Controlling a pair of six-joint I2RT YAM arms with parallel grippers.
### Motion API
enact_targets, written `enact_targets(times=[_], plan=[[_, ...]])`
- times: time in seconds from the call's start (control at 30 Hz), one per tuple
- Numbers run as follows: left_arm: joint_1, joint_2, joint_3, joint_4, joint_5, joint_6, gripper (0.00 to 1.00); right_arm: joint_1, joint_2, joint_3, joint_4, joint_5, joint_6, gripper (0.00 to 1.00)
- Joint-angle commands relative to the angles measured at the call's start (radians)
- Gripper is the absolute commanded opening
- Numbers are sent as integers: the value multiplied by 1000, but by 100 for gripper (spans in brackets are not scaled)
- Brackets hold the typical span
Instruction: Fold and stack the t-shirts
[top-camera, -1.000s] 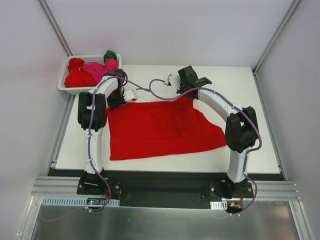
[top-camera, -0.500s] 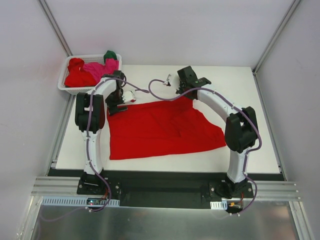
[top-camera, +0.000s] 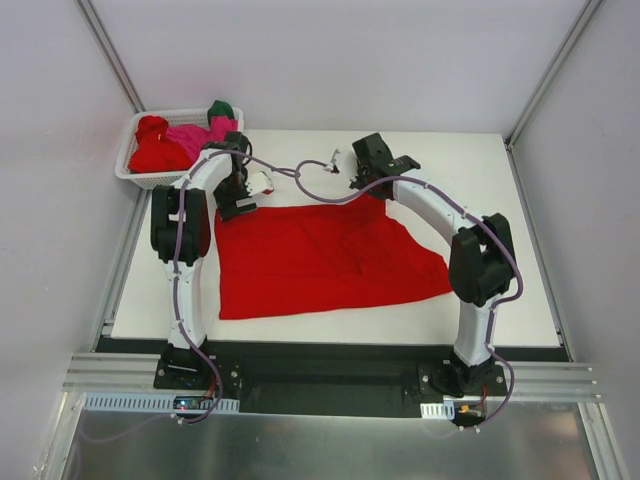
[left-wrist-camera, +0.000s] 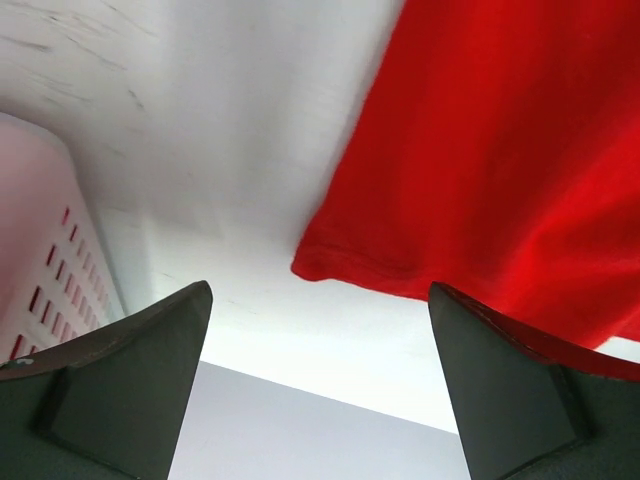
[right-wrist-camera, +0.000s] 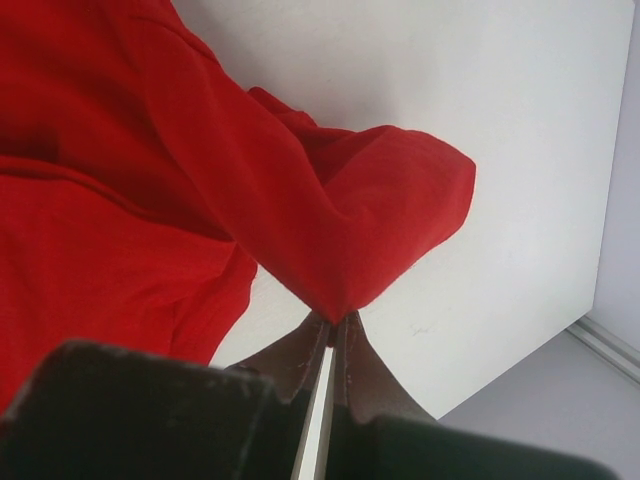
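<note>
The red t-shirt (top-camera: 320, 260) is let go by the left gripper (left-wrist-camera: 320, 290), now spread wide, but kept pinched by the right gripper (right-wrist-camera: 335, 320), so flattening is judged unfinished

A white table (top-camera: 520, 260) stood in a booth of plain pale walls (top-camera: 330, 60), evenly lit with only soft shadows. Slanted aluminium posts (top-camera: 110, 60) ran up at the two back corners. A metal rail (top-camera: 330, 385) lay along the table's near edge, with a dull steel sheet (top-camera: 330, 445) in front of it.
</note>
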Motion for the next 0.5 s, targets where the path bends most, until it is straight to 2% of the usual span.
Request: enact_targets(times=[0.0, 0.47], plan=[[2, -3, 56, -20, 0, 23, 90, 10, -1, 39, -10, -3, 14, 1], [33, 73, 146, -18, -41, 27, 85, 20, -1, 26, -12, -2, 16, 1]])
